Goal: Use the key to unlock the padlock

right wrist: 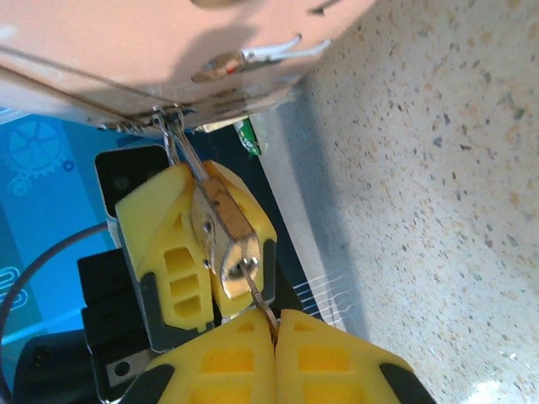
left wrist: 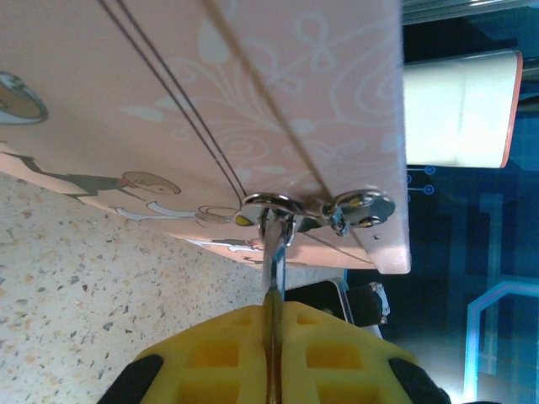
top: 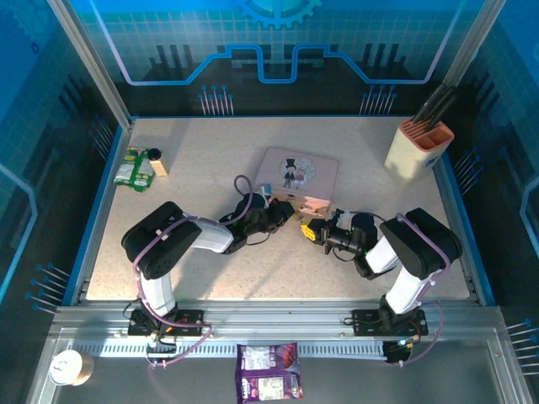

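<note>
Padlock (right wrist: 226,227) is hanging from the clasp (left wrist: 271,204) of the box (left wrist: 253,84), and the left gripper (left wrist: 274,324) is clamping its body. Right gripper (right wrist: 274,326) is pinching the key (right wrist: 259,296), whose tip is meeting the padlock's lower end; insertion depth cannot be told. Risk: an off-axis twist is likely to bend the thin key or slip it from the pads.

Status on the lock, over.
Left pincer shut on tiny brass padlock, shackle through pink box's metal clasp. Right pincer shut on thin shiny metal key, tip at padlock's base. Nothing in the way.
</note>
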Tool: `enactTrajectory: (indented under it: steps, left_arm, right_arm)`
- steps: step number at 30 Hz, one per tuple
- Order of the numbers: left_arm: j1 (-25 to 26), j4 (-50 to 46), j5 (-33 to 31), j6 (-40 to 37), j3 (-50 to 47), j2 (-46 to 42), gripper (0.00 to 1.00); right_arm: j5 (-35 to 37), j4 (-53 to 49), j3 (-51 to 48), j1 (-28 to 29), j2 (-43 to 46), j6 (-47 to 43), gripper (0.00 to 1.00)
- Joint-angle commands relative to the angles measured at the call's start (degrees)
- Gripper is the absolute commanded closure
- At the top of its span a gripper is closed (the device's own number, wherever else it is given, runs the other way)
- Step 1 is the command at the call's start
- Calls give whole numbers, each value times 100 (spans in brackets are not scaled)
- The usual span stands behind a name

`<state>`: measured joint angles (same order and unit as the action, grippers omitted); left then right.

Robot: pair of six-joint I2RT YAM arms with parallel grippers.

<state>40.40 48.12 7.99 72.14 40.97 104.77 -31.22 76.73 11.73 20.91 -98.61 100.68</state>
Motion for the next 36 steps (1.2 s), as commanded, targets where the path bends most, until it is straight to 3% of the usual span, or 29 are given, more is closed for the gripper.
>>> enactTrajectory:
  steps: [1, 18, 24, 26, 31, 33, 36]
  left_arm:
    - [524, 473, 1117, -51, 22, -173, 100]
    - [703, -273, 1054, -316, 362, -292, 100]
    - [655, -1840, 511, -852, 718, -453, 100]
    - [610, -2275, 301, -959, 852, -483, 100]
    - [415, -2619, -68, -994, 933, -465, 100]
    - [332, -2657, -78, -976, 972, -451, 100]
    - [261, -2699, -62, -968, 1029, -470, 100]
  right_arm:
    - [205, 483, 279, -311, 47, -127, 100]
    - [223, 483, 454, -273, -87, -168, 100]
    - [176, 393, 169, -453, -6, -828, 73]
    - [220, -150, 60, -472, 227, -1268, 64]
    - [231, -1546, 21, -482, 1053, -2169, 56]
    - [290, -2488, 93, -480, 1591, -2673, 55]
    - [655, -4786, 495, -377, 2834, -3940, 55]
